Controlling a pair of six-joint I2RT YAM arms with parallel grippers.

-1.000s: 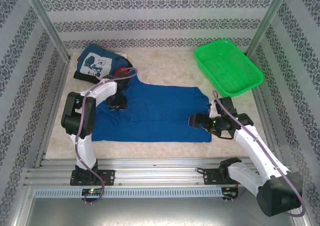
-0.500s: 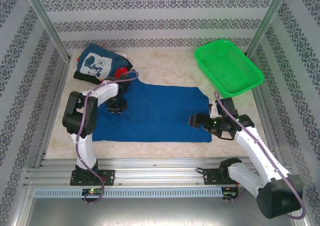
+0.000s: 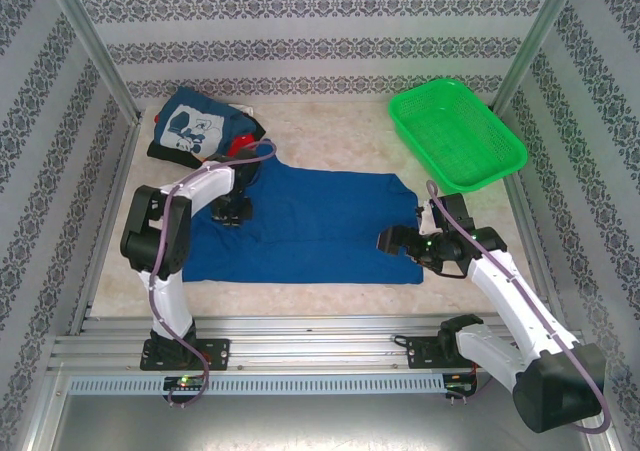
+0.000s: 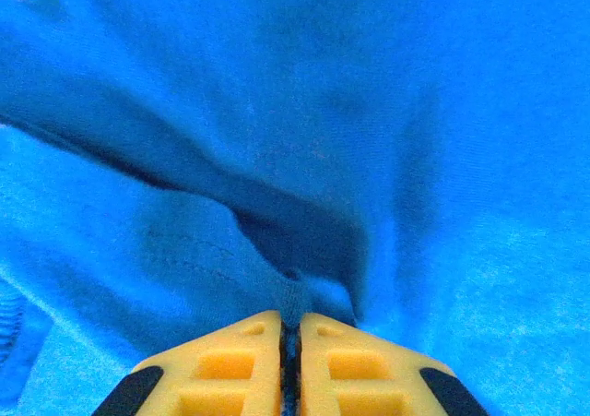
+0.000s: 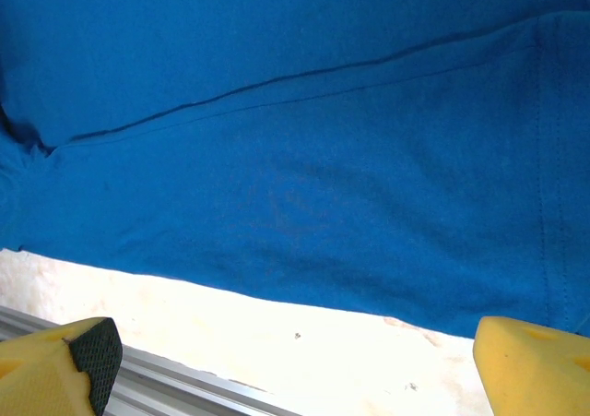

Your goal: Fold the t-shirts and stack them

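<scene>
One royal-blue t-shirt (image 3: 310, 221) lies at the middle of the table (image 3: 340, 136), its near side already folded in. Just beside its far left corner sits the stack of folded t-shirts (image 3: 195, 129), with a navy one bearing a pale graphic on top. A green basket (image 3: 458, 134) stands well apart at back right.

Left gripper (image 3: 233, 211): down on the shirt's far left part, fingers (image 4: 244, 347) pressed together on a raised ridge of blue cloth. This is probably a sleeve or shoulder, though the close view does not settle which.

Right gripper (image 3: 390, 239): jaws wide and empty, low over the shirt's near right edge where cloth meets bare table.

Step in hand, by judgement: taking hold for a further fold. The next move would call for the right gripper to close on its edge, then for both arms to lift and carry the cloth over evenly.
</scene>
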